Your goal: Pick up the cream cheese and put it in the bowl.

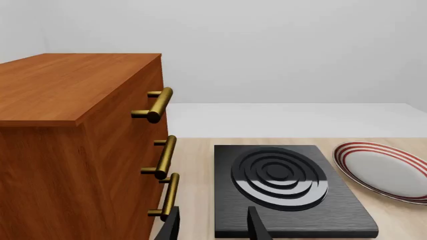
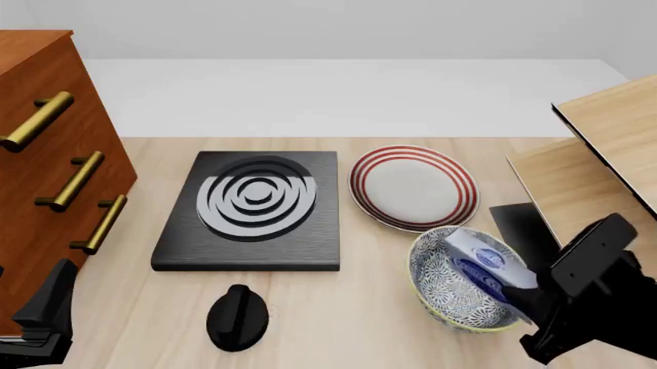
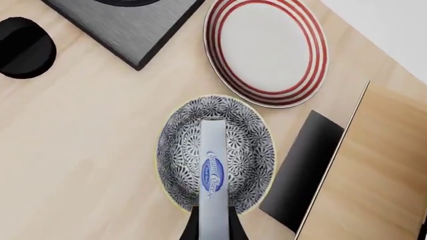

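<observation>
Your worktop [image 2: 339, 307] is pale wood, and at its centre lies a black stove plate [image 2: 251, 211] with concentric rings. At 9 o'clock from that plate you have the brown wooden cabinet [image 2: 46, 154] with brass handles, at 3 o'clock the white plate with red rings [image 2: 415, 187], and at 6 o'clock a black knob [image 2: 237, 317]. The patterned bowl [image 2: 451, 296] sits at 4 o'clock, just beside the ringed plate, with a light wooden rack [image 2: 595, 161] along the right edge.

I count one bowl [image 2: 451, 286], one cream cheese box [image 2: 487, 260], one plate [image 2: 414, 187], one stove plate [image 2: 252, 209], one black knob [image 2: 237, 316], one cabinet [image 2: 41, 154] with three handles.
</observation>
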You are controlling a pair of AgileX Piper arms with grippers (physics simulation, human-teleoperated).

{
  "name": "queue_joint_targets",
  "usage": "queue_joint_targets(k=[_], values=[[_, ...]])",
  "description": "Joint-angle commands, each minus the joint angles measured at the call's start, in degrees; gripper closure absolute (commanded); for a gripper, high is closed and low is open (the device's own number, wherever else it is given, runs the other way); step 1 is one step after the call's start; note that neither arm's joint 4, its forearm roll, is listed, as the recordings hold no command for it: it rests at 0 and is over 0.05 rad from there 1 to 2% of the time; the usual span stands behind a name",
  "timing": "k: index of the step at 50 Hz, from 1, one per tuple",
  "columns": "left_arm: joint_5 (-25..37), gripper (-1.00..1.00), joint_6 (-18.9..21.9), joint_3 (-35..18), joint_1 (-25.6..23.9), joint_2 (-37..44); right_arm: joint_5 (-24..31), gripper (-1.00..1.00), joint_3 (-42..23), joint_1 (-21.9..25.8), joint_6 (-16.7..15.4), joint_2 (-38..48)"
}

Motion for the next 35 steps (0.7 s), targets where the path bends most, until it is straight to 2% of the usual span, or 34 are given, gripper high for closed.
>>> queue_joint_targets(k=[1,12,35], values=[[0.0,-1.0,0.0,0.0,0.0,0.0,-5.08,1.0,1.79,-0.39,1.71,3.4],[0.0,-1.0,0.0,0.0,0.0,0.0,-7.55,1.0,3.36,-2.16,1.71,4.82],[0.0,-1.0,0.0,0.0,0.0,0.0,-13.16,1.0,5.5,-1.87,2.87,8.91]])
